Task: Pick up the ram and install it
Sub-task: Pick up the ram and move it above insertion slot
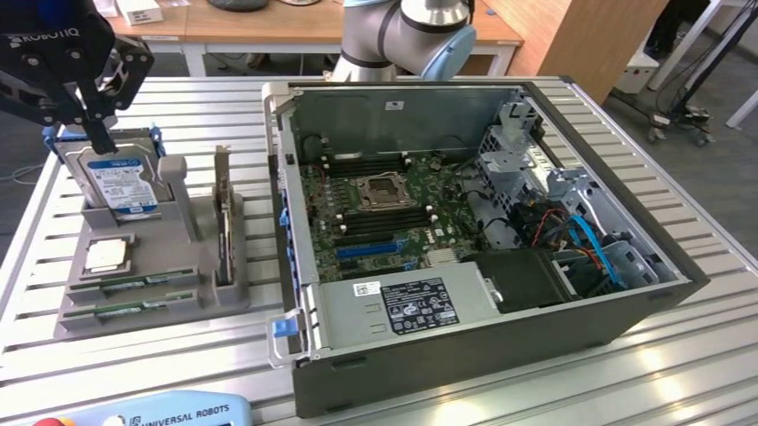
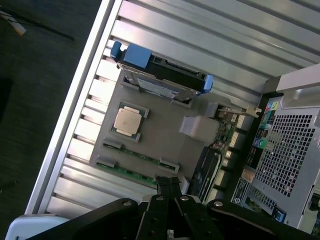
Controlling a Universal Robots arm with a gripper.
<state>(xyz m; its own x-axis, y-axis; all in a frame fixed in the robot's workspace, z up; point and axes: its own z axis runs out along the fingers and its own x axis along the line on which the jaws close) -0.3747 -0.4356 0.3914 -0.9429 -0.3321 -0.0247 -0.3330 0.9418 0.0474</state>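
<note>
Green ram [image 1: 140,285], exterior view: two sticks stand on edge in slots at the near edge of the grey holder [image 1: 166,262], sunk in, chips hard to make out. The gripper [image 1: 101,142] is cut off by the frame corner. It is clenched on nothing, with its tip overlapping the top edge of the hard drive [image 1: 121,184]; contact unclear. It is well apart from the ram. One CPU [image 1: 106,256], one expansion card [image 1: 222,213] on edge, one open PC case [image 1: 474,222] with its motherboard visible, one pendant [image 1: 154,413], cropped.

Wrist view: gripper [image 2: 168,182] pinched together, empty. Both ram [image 2: 135,156] sticks show, one end hidden behind the fingers. The hard drive [image 2: 160,80] shows blue end brackets, the case [image 2: 290,145] its rear grille.
</note>
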